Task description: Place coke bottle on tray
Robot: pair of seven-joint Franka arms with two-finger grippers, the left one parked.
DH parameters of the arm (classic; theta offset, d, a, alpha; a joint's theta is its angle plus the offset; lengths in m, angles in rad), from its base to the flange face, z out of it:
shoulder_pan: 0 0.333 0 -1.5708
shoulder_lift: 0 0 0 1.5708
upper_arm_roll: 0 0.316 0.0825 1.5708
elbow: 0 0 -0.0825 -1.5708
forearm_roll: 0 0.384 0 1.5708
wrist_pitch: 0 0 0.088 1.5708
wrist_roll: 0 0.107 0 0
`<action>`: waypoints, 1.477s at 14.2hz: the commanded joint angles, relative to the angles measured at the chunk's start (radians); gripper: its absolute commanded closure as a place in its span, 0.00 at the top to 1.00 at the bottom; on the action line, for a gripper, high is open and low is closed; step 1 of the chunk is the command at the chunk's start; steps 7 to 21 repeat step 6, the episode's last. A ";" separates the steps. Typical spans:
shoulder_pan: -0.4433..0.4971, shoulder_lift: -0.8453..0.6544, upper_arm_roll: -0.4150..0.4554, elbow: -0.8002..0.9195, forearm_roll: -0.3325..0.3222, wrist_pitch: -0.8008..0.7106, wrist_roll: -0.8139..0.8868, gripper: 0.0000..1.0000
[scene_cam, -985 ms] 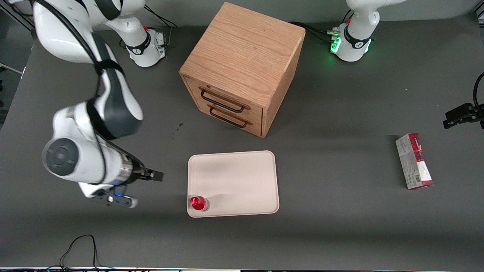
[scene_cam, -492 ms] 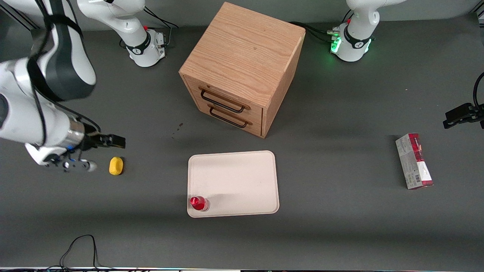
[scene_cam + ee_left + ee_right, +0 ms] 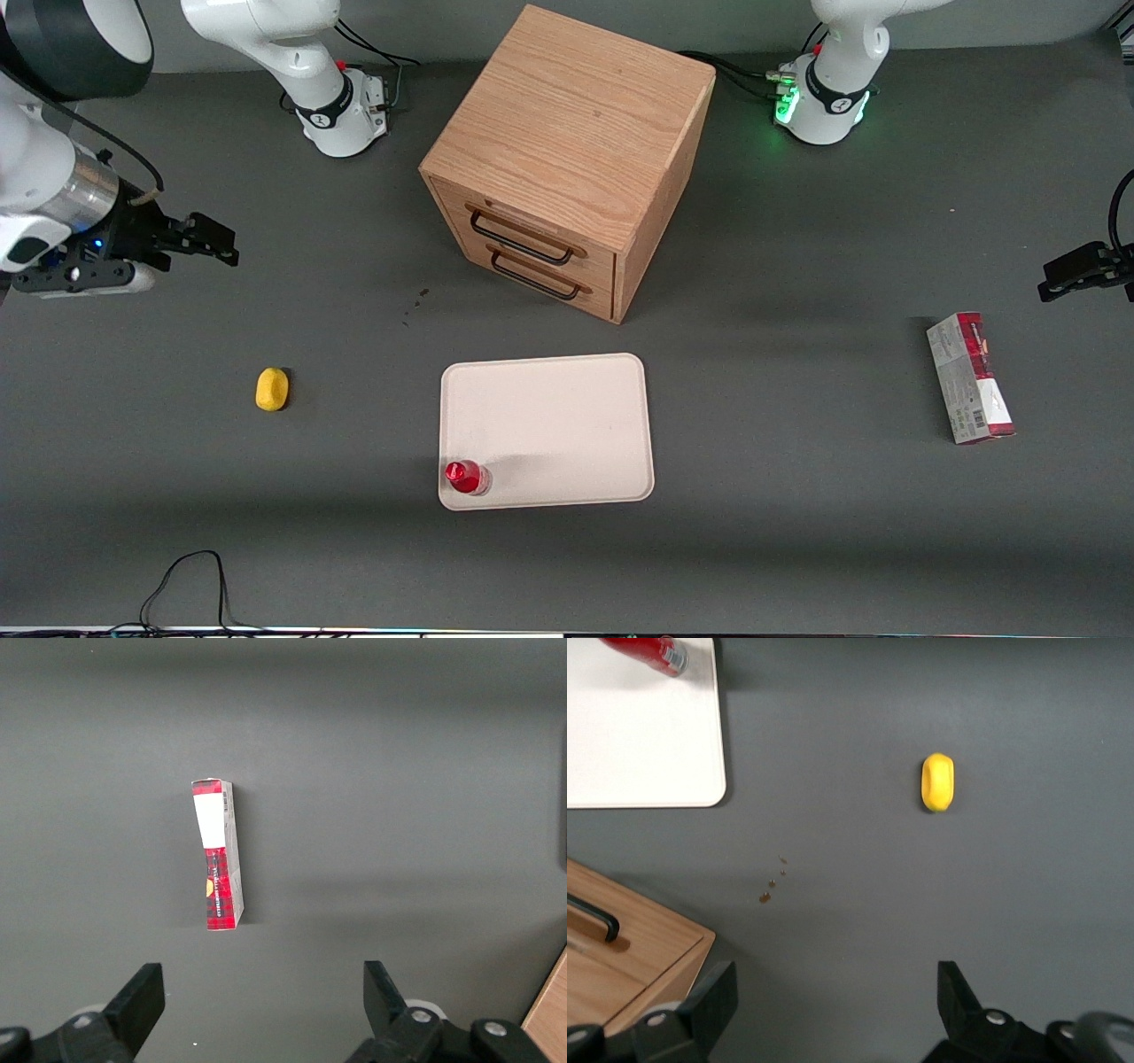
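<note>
Coke bottle (image 3: 466, 477) upright on tray (image 3: 567, 416), gripper (image 3: 213, 241) open, well apart

I see the coke bottle (image 3: 466, 477) standing on the tray (image 3: 558, 416), at its corner nearest the camera. The drawer cabinet (image 3: 567, 159) sits farther back. My gripper (image 3: 215, 245) hovers open, well apart, above the surface (image 3: 797, 532).
</note>
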 commanded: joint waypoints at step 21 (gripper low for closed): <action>-0.038 -0.002 -0.004 0.127 0.010 -0.157 -0.095 1.00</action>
